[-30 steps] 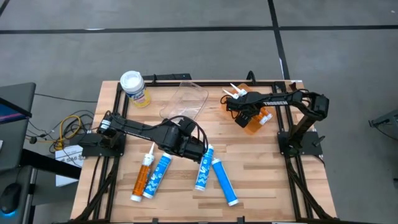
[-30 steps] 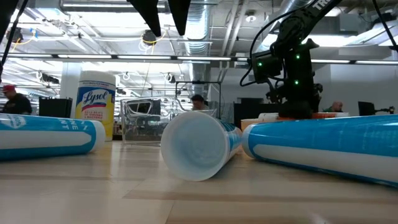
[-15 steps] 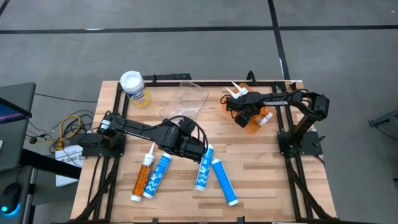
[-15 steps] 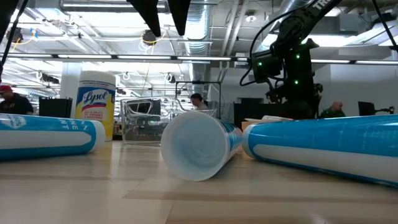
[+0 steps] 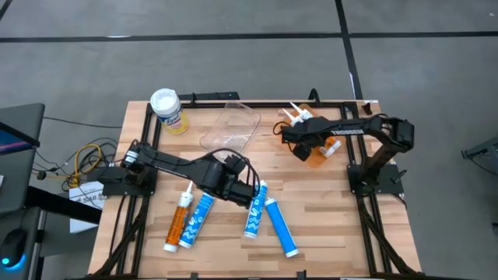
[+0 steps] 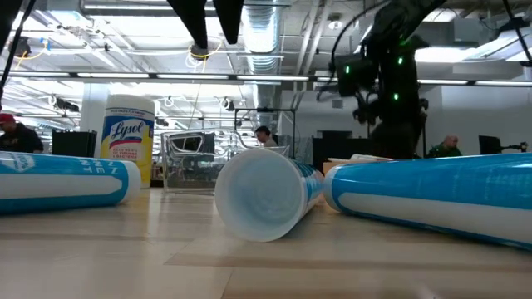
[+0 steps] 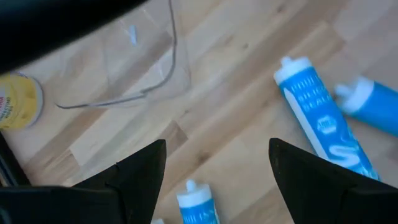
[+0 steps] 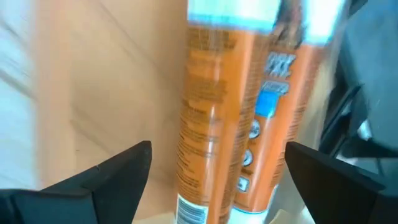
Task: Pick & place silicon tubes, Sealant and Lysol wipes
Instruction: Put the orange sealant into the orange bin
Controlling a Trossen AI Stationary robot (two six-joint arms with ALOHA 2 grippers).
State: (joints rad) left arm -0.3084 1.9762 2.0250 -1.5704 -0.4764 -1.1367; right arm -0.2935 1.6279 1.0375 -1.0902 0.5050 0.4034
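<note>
Two orange cartridges (image 8: 236, 118) lie side by side at the table's far right (image 5: 317, 152). My right gripper (image 8: 217, 180) is open above them (image 5: 299, 145), fingers on either side and clear of them. Three blue cartridges (image 5: 255, 211) and one orange cartridge (image 5: 180, 219) lie on the near middle of the table. My left gripper (image 5: 246, 193) is open and empty above the nozzle end of the middle blue cartridge (image 7: 314, 118). The Lysol wipes (image 5: 168, 110) stand upright at the far left corner; they also show in the low view (image 6: 126, 137).
A clear plastic container (image 5: 232, 126) stands at the far middle of the table, between the wipes and the orange cartridges. Black frame rails (image 5: 148, 132) run along the table's edges. Bare wood (image 5: 327, 210) lies at the near right.
My right gripper has risen a little above the orange cartridges. My left gripper has shifted slightly toward the table's near edge, over the blue cartridges. The orange cartridges have shifted slightly; no other object has moved.
</note>
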